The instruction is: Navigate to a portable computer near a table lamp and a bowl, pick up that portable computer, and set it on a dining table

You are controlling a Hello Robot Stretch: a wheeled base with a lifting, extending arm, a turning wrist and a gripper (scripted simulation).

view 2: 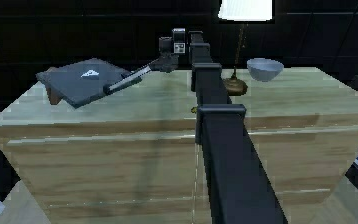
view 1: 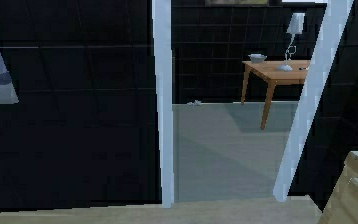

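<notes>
- Arm side view, nearest: the dark arm (view 2: 232, 150) rises from the bottom edge and reaches out across a light wooden surface (view 2: 107, 150).
- At the arm's far end sit two white marker squares (view 2: 177, 45). The end effector (view 2: 115, 86) points from there toward the surface's far left corner.
- Finger state: cannot tell from the frames.
- The laptop (view 2: 82, 80), a dark grey slab with a pale mark on top, is at the far left corner of the surface, right at the fingertips. It looks tilted. Cannot tell whether it rests on the surface or is held.
- Table lamp (view 2: 234, 85): brass base at the far edge, just right of the arm, with a white shade above it.
- Bowl (view 2: 265, 68): pale blue-grey, just right of the lamp base, near the far edge.
- Forward view, near: a strip of wood floor (view 1: 137, 215) and a light wooden corner (view 1: 352, 190) at lower right.
- Beyond: a doorway with white posts (view 1: 163, 100) set in a black tiled wall (view 1: 77, 110), grey floor past it.
- Farthest: a small far surface (view 1: 272, 75) of brown wood, carrying a small bowl-like thing (view 1: 257, 57) near its left edge and a white lamp-like thing (view 1: 295, 25) near its right edge.
</notes>
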